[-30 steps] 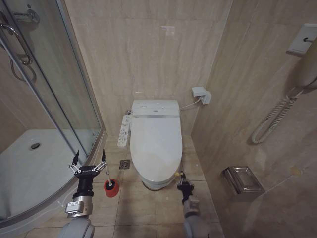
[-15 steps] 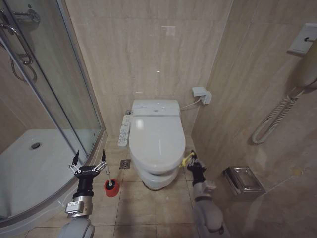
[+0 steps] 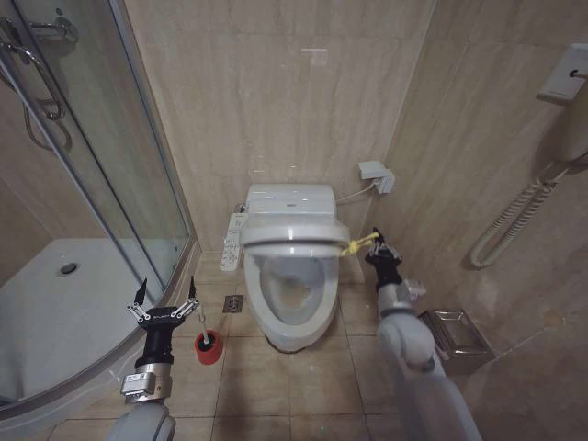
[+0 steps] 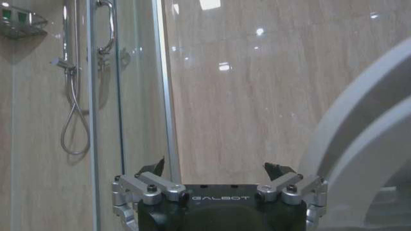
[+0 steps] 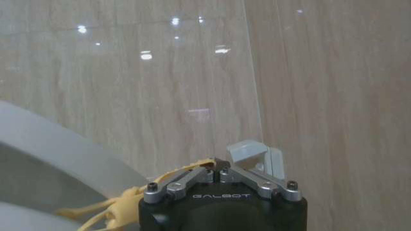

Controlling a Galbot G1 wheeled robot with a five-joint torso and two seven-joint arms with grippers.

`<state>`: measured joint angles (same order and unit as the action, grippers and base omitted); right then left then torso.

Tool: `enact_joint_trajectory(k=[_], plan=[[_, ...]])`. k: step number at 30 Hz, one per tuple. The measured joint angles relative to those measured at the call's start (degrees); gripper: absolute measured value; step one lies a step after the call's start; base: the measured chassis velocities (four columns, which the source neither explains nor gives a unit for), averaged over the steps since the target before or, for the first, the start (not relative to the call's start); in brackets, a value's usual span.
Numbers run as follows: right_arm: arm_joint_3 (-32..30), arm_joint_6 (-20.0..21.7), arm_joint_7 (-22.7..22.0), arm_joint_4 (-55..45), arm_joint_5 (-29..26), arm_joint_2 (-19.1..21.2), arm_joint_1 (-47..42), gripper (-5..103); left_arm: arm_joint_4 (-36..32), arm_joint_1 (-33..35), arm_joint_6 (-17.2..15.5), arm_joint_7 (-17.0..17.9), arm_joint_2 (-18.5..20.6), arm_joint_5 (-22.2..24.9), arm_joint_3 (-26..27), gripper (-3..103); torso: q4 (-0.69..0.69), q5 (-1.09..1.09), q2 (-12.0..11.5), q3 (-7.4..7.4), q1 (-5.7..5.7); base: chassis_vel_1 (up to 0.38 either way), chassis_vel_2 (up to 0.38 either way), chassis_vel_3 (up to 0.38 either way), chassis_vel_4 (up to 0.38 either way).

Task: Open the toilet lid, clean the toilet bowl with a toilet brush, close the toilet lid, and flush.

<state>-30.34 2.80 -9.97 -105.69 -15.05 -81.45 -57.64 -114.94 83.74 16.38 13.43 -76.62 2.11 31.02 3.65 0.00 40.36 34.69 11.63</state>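
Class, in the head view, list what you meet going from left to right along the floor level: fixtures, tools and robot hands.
Shower tray → left hand → brush → toilet bowl → right hand → steel box.

The head view looks forward and down from high up, well back from the toilet bowl [image 3: 292, 292] at the far wall. Each wrist view looks out along its own gripper, near the tiled wall [image 4: 244, 96]. Left wrist and head views share the shower glass [image 3: 110, 184].
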Motion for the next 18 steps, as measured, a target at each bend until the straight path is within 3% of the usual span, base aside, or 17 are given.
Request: enact_joint_trajectory(k=[10, 18], plan=[[1.89, 1.31, -0.32, 6.66, -1.23, -0.14, 11.82, 1, 0.00, 0.00, 0.00, 0.00, 0.00, 0.00, 0.00, 100, 0.04, -0.01, 0.00, 0.00, 0.00, 0.000, 0.000, 0.000, 0.000], [3.18, 0.40, 0.28, 7.95, -2.28, -0.25, 13.44, 1, 0.00, 0.00, 0.00, 0.00, 0.00, 0.00, 0.01, 100, 0.04, -0.01, 0.00, 0.00, 0.00, 0.000, 0.000, 0.000, 0.000]])
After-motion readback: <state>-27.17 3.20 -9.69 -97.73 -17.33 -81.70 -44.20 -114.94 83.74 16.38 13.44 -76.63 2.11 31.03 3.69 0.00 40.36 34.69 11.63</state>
